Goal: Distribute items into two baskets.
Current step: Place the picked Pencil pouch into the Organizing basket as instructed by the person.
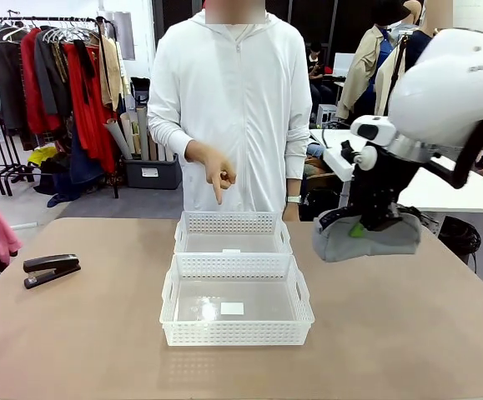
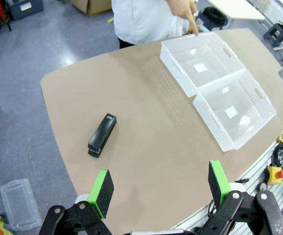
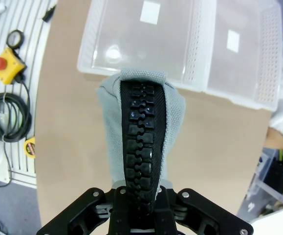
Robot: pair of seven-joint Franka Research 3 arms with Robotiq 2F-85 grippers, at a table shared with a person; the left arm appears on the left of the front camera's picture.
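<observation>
At the left of the table [image 1: 99, 350] lies the black stapler [image 1: 51, 269], flat on the brown top near the edge and well apart from everything else. In the left wrist view the stapler [image 2: 102, 135] lies ahead of the left gripper [image 2: 160, 188] and a little to one side. The gripper hangs high above the table with its jaws spread wide. Its green pads [image 2: 101, 192] face each other across an empty gap, holding and touching nothing.

In the middle stand the two white lattice baskets, touching end to end: the near basket [image 1: 237, 333] on the robot's side and the far basket [image 1: 231, 222] on the person's side. Each is empty except for a small white label on its floor. Above the far basket the person's hand [image 1: 216, 171] points one finger downward. The left wrist view shows that fingertip at the far basket's [image 2: 174, 66] outer corner.

At the right, the right gripper [image 1: 364, 225] holds the grey pouch [image 1: 366, 237] lifted clear of the table, just right of the baskets and level with the far one. In the right wrist view the jaws of the right gripper [image 3: 142, 196] are clamped tight on the pouch's black toothed zipper [image 3: 143, 137]. The grey body [image 3: 173, 117] lies on both sides of the zipper, its far end reaching the near basket's [image 3: 97, 68] rim.
</observation>
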